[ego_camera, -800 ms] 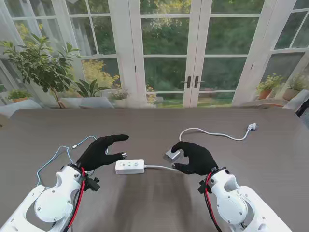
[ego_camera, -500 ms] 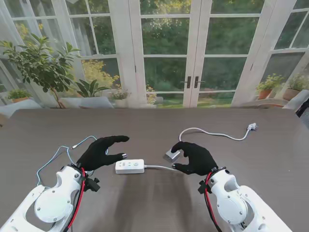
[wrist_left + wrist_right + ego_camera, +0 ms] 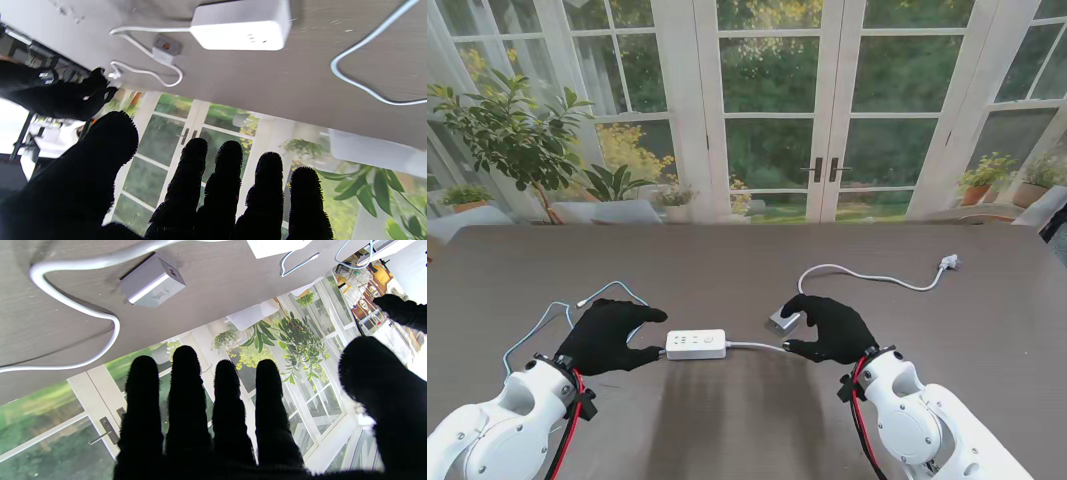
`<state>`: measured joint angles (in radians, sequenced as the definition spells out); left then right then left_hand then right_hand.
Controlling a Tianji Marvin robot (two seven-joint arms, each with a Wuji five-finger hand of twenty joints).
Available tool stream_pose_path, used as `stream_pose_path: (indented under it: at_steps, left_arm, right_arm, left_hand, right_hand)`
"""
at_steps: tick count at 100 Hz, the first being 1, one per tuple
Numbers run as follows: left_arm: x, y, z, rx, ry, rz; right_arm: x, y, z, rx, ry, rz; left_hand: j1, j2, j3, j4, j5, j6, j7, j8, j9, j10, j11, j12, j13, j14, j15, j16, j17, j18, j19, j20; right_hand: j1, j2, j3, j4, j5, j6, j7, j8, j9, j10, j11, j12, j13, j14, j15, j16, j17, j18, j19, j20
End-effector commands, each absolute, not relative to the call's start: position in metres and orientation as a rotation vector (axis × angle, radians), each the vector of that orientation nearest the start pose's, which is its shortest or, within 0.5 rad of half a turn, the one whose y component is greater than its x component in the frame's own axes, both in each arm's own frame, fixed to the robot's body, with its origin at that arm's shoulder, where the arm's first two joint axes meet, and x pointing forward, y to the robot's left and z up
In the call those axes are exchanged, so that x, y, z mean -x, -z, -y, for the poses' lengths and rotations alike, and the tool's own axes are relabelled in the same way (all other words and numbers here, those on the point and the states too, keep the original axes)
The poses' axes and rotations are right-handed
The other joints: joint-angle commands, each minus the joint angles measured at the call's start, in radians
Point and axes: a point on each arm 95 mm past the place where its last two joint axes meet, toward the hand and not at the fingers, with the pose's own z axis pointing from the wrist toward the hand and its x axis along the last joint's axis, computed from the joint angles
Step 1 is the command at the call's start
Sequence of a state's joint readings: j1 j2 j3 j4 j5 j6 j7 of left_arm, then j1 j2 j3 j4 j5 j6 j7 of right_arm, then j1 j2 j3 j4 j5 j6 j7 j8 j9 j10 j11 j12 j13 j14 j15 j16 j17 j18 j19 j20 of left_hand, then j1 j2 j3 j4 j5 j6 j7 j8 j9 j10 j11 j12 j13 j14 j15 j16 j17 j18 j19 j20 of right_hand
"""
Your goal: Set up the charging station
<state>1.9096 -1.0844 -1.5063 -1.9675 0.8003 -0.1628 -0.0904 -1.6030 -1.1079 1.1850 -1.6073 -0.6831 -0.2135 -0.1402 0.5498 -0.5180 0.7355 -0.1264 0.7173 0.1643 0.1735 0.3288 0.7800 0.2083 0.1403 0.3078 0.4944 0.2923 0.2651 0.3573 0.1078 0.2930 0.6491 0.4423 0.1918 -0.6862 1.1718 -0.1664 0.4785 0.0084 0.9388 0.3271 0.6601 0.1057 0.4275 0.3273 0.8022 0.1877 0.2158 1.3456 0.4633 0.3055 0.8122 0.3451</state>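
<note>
Our left hand (image 3: 607, 336) has pulled back toward us and dropped lower since the earlier frames; its index was stretched out far from us, now it sits just left of the strip (image 3: 696, 344), thumb tip close to the strip's left end (contact unclear). Right hand (image 3: 829, 327) looks unchanged.

Left fingers (image 3: 220, 186) are side by side with small gaps, thumb apart, holding nothing in the wrist view. Right fingers (image 3: 186, 400) likewise lie side by side, thumb apart; they hover over the adapter (image 3: 782, 321), not pinching it as far as we can tell.

The strip lies flat on the surface (image 3: 747, 260) between our hands, sockets up. Its white cord (image 3: 752, 346) runs right, under the right hand. The grey adapter sits just right of and farther from us than the strip, at the right fingertips. The strip's white cord (image 3: 867, 277) loops past the adapter out to a plug (image 3: 948, 263) far right. A thin blue cable (image 3: 542, 325) curls on the surface by the left hand.
</note>
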Motion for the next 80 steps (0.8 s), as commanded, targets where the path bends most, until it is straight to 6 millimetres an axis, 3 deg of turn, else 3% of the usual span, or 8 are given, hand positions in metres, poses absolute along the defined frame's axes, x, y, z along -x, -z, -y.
stream_pose_path:
  at_steps: [1, 31, 45, 80]
  left_arm:
    - [-0.319, 0.275, -0.034, 1.353, 1.678, -1.452]
    - [-0.298, 0.280, -0.067, 1.211, 1.422, -1.528]
    - [-0.298, 0.283, -0.080, 1.161, 1.332, -1.537]
    - [-0.306, 0.293, -0.110, 1.106, 1.182, -1.634]
  right_arm:
    - [-0.378, 0.325, -0.032, 1.750, 2.514, 1.775]
    - [-0.379, 0.327, -0.037, 1.729, 2.493, 1.772]
    - [-0.379, 0.328, -0.039, 1.723, 2.488, 1.763]
    - [-0.380, 0.330, -0.041, 1.729, 2.467, 1.744]
  left_hand:
    - [-0.024, 0.000, 0.033, 0.002, 0.012, -0.017, 0.005, 0.005, 0.014, -0.010, -0.002, 0.012, 0.013, -0.002, 0.002, 0.013, -0.002, 0.007, 0.025, 0.012]
    - [-0.035, -0.047, 0.101, -0.008, 0.019, -0.028, 0.007, 0.003, -0.002, -0.027, -0.010, -0.005, 0.009, -0.033, 0.012, 0.006, -0.012, -0.042, 0.081, -0.020]
    - [-0.037, -0.092, 0.163, -0.015, 0.015, -0.042, 0.003, -0.005, 0.000, -0.045, -0.007, -0.014, 0.015, -0.055, 0.024, -0.004, -0.007, -0.068, 0.115, -0.029]
    - [0.050, -0.184, 0.293, -0.015, 0.008, -0.113, -0.004, -0.028, 0.004, -0.081, -0.001, -0.021, 0.025, -0.087, 0.045, -0.016, -0.002, -0.096, 0.144, -0.033]
  right_hand:
    - [-0.007, 0.001, -0.009, 0.004, -0.002, -0.003, -0.316, -0.009, 0.016, 0.003, 0.003, -0.003, -0.004, 0.001, 0.011, -1.059, 0.006, -0.019, -0.004, 0.003]
    - [-0.009, 0.007, -0.015, 0.005, 0.004, -0.003, -0.317, -0.009, 0.023, 0.003, 0.001, 0.001, 0.003, 0.001, 0.014, -1.055, 0.009, -0.018, 0.002, 0.008]
    - [-0.008, 0.008, -0.015, 0.006, 0.005, -0.004, -0.317, -0.009, 0.025, 0.003, 0.000, 0.003, 0.008, 0.000, 0.016, -1.053, 0.011, -0.019, 0.004, 0.010]
    - [-0.006, 0.011, -0.017, 0.006, 0.006, -0.002, -0.318, -0.008, 0.031, 0.002, -0.002, 0.005, 0.013, 0.000, 0.018, -1.049, 0.010, -0.019, 0.004, 0.013]
